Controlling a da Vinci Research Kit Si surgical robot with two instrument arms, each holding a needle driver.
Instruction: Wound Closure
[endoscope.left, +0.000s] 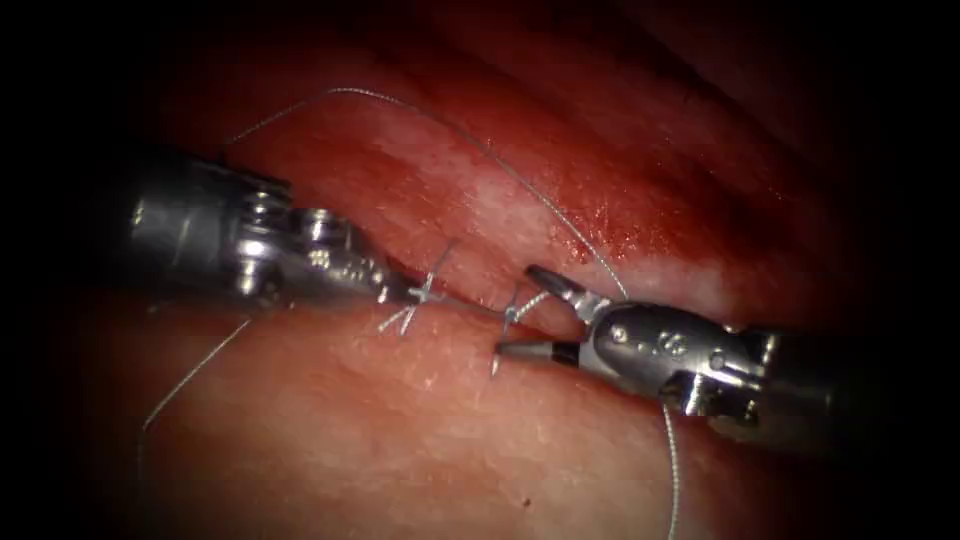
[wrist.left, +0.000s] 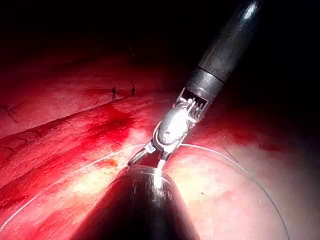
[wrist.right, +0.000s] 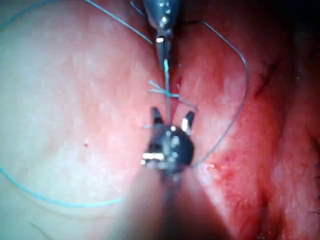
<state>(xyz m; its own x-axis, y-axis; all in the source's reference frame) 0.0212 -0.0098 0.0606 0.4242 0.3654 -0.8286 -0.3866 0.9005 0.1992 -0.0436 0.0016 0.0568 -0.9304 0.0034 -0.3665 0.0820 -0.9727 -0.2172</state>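
Note:
The cut (endoscope.left: 470, 302) runs across the tissue (endoscope.left: 420, 420) between both tools. My left tool (endoscope.left: 412, 291) comes in from the left, jaws shut on the thread (endoscope.left: 468, 305) just beside a knotted stitch (endoscope.left: 427, 292) with short cut ends. From there a taut strand leads to a second stitch (endoscope.left: 510, 315). My right tool (endoscope.left: 517, 310) stands open around that strand and holds nothing. In the right wrist view the right tool (wrist.right: 172, 119) gapes below the knot (wrist.right: 165, 92), with the left tool (wrist.right: 164, 54) beyond. The right tool (wrist.left: 146, 163) appears open in the left wrist view.
A long loop of thread (endoscope.left: 350, 91) arcs over the far tissue and drops past the right tool's wrist (endoscope.left: 672, 460). Another strand (endoscope.left: 190, 375) trails over the near tissue at left. Red fluid (endoscope.left: 600, 225) wets the far edge of the cut.

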